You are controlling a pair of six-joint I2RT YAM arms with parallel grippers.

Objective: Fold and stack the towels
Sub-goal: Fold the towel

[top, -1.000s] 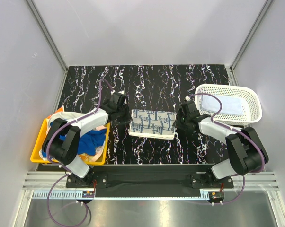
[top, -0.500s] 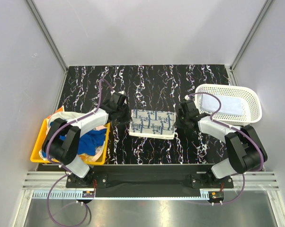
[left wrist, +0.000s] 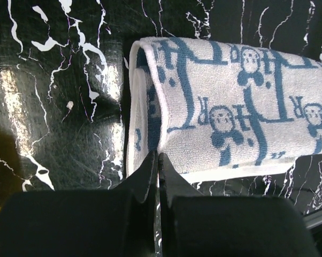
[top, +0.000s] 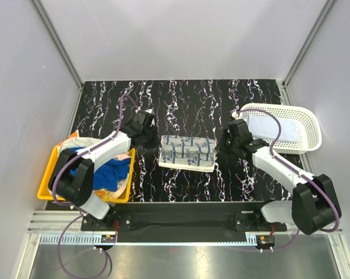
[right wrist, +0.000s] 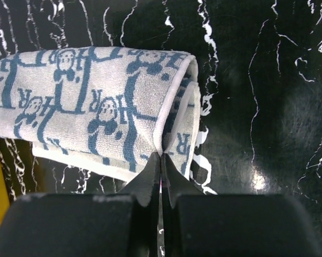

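A white towel with blue pattern (top: 186,152) lies folded in the middle of the black marbled table. My left gripper (top: 156,142) is at its left end and shut on the towel edge (left wrist: 150,107), the fingertips (left wrist: 150,163) pinching the curled top layer. At the other end my right gripper (top: 221,145) is shut on the fold of the towel (right wrist: 97,101), its tips meeting where the layers part (right wrist: 174,107). More towels, a royal blue one (top: 110,173) among them, sit heaped in the yellow bin. A pale folded towel (top: 272,128) lies in the white basket.
The yellow bin (top: 46,187) stands at the near left, close to the left arm's elbow. The white perforated basket (top: 312,144) stands at the right, just behind the right arm. Grey walls close off both sides and the back.
My right gripper has closed on the towel's right end, and that arm has stretched out and raised the gripper a little. The left gripper stays shut at the left end.
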